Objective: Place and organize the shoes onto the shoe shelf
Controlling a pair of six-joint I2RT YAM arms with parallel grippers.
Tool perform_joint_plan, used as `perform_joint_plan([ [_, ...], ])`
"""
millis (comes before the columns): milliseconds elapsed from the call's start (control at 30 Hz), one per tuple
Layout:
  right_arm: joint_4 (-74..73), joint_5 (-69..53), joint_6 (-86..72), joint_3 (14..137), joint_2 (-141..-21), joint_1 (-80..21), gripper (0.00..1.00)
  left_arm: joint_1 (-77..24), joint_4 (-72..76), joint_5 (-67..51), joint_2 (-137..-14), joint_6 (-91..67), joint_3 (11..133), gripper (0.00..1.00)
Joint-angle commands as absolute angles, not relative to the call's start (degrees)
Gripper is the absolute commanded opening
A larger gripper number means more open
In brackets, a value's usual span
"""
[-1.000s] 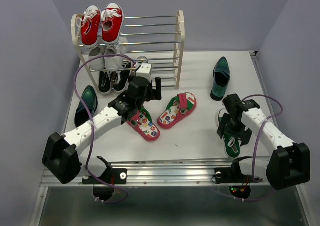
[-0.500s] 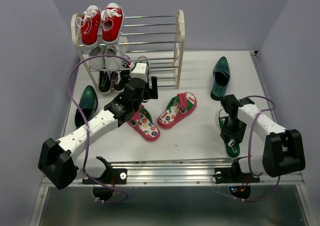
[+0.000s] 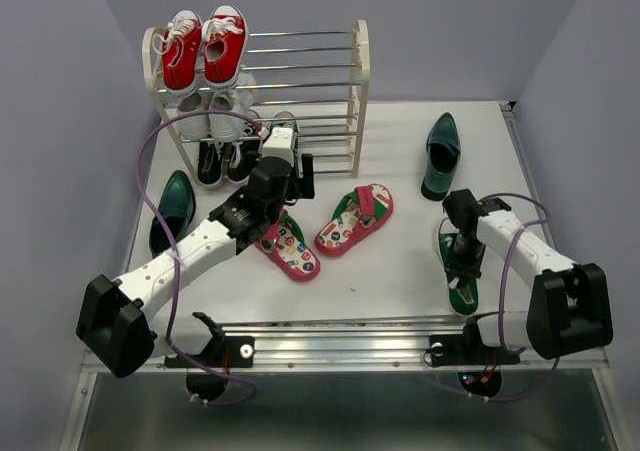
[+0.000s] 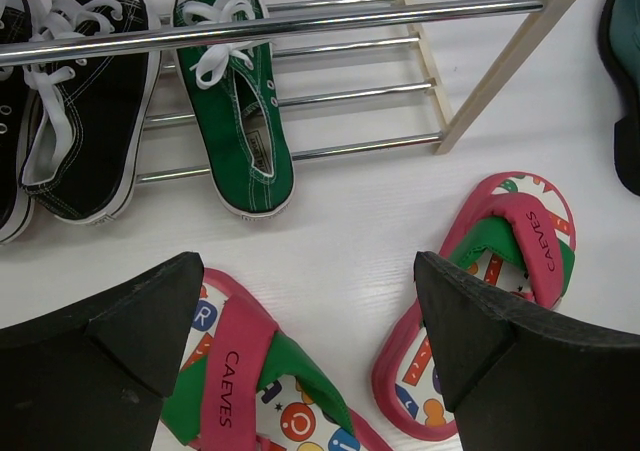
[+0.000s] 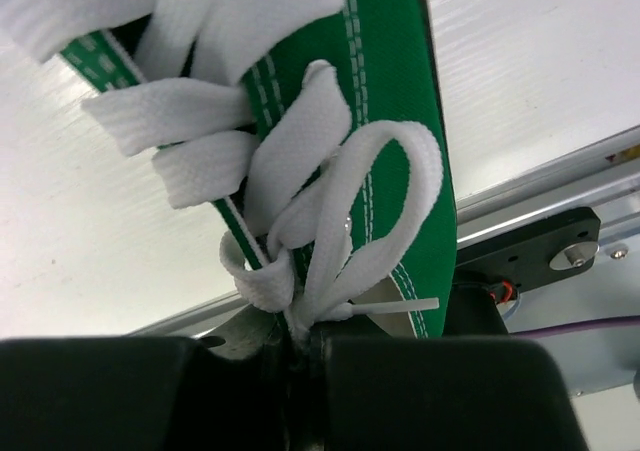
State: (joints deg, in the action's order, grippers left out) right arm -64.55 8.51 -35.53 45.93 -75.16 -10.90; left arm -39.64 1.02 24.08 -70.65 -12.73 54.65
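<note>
My right gripper (image 5: 305,346) is shut on the laces and tongue of a green sneaker (image 5: 390,121) that lies near the front edge of the table (image 3: 400,261), seen from above as the green sneaker (image 3: 463,289) under the right gripper (image 3: 462,259). My left gripper (image 4: 308,281) is open and empty, above two pink-red flip-flops (image 4: 245,371) (image 4: 500,261). Another green sneaker (image 4: 245,111) lies on the bottom rods of the shoe shelf (image 3: 358,81). One teal dress shoe (image 3: 440,156) lies at the right, another (image 3: 172,209) left of the shelf.
Red sneakers (image 3: 205,46) sit on the shelf's top tier, white sneakers (image 3: 210,116) on the middle tier, black sneakers (image 4: 70,121) on the bottom tier's left. The right halves of the upper tiers hold nothing. Purple walls close in on both sides.
My right gripper has shut on the green sneaker's laces. The left gripper has shifted slightly to the left and stays open.
</note>
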Motion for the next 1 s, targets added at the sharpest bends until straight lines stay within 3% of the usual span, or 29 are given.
perform_joint_plan([
  [0, -61.79, 5.11, -32.0, 46.05, -72.87, -10.63, 0.01, -39.64, 3.16, 25.75, -70.05, -12.39, 54.14, 0.99],
  [267, -60.2, 5.71, -26.99, 54.66, -66.45, -11.34, 0.01, -39.64, 1.76, 26.28, -68.82, -13.89, 54.49, 0.99],
  [500, -62.22, 7.83, -25.14, 65.38, -68.11, -19.06, 0.01, -39.64, -1.57, 27.86, -66.97, -15.82, 54.84, 0.99],
  [967, -53.97, -5.62, -22.85, 79.17, -84.53, -34.88, 0.01, -39.64, -11.51, 32.69, -62.85, -23.11, 55.37, 0.99],
])
